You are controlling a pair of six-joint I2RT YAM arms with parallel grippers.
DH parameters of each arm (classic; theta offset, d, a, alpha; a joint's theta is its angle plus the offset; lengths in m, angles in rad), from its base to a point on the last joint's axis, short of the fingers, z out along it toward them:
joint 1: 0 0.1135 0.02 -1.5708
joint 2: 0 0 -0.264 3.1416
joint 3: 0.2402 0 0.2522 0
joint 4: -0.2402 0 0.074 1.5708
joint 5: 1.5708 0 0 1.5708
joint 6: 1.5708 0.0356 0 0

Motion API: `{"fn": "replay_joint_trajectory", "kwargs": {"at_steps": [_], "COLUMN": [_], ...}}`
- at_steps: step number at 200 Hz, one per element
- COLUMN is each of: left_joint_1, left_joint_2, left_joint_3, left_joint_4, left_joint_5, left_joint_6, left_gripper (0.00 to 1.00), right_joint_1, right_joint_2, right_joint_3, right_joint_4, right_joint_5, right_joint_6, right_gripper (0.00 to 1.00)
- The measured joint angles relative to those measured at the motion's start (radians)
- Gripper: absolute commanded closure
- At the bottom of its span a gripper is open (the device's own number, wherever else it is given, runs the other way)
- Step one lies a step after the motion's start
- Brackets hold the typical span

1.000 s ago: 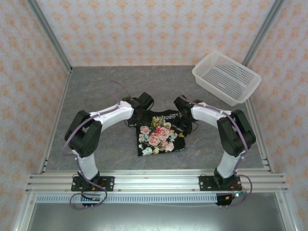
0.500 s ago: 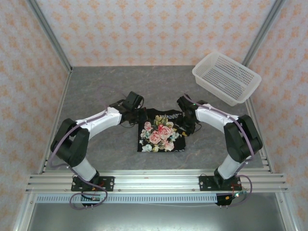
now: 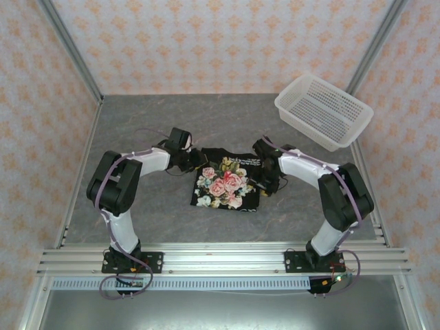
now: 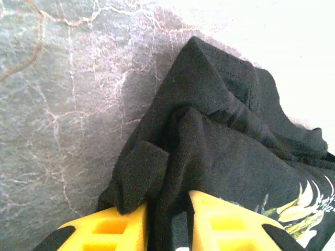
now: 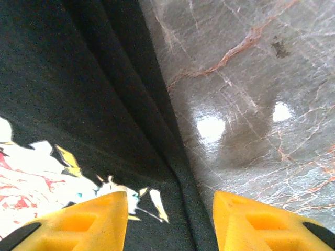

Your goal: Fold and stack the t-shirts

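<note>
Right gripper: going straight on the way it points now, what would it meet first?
Probably the black edge of the t-shirt, lying between the open fingers of the right gripper; the outer finger would land on the bare table. Depth is unclear.

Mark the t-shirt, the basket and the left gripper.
t-shirt point(image 3: 223, 185): top external view, on the rose print.
basket point(image 3: 324, 108): top external view, on its bare mesh floor.
left gripper point(image 4: 167, 205): left wrist view, midway between the yellow fingertips, where black fabric sits between them.
</note>
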Motion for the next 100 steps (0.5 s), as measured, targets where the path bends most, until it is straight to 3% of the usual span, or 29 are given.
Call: {"fn": "replay_joint_trajectory", "kwargs": {"at_steps": [30, 60, 80, 100], "left_joint_1": [0.0, -0.006, -0.047, -0.169], "left_joint_2": [-0.118, -0.273, -0.35, -0.379], "left_joint_3": [0.044, 0.14, 0.151, 0.114], "left_joint_4": [-0.211, -0.434, -0.494, -0.488], "left_joint_5": [-0.183, -0.361, -0.391, -0.376], "left_joint_6": [-0.005, -0.06, -0.156, -0.309], "left_gripper": [0.3, 0.3, 0.34, 0.32], "right_joint_1": [-0.009, -0.025, -0.039, -0.05], "right_joint_2": [-0.027, -0.077, -0.124, -0.181], "right_joint_3": [0.0, 0.0, 0.0, 0.002], "right_joint_4": [-0.005, -0.019, -0.026, -0.035], "right_joint_5": [0.008, 0.034, 0.053, 0.069], "right_joint_6": [-0.002, -0.013, -0.021, -0.026], "right_gripper": [0.53, 0.52, 0.51, 0.48]}}
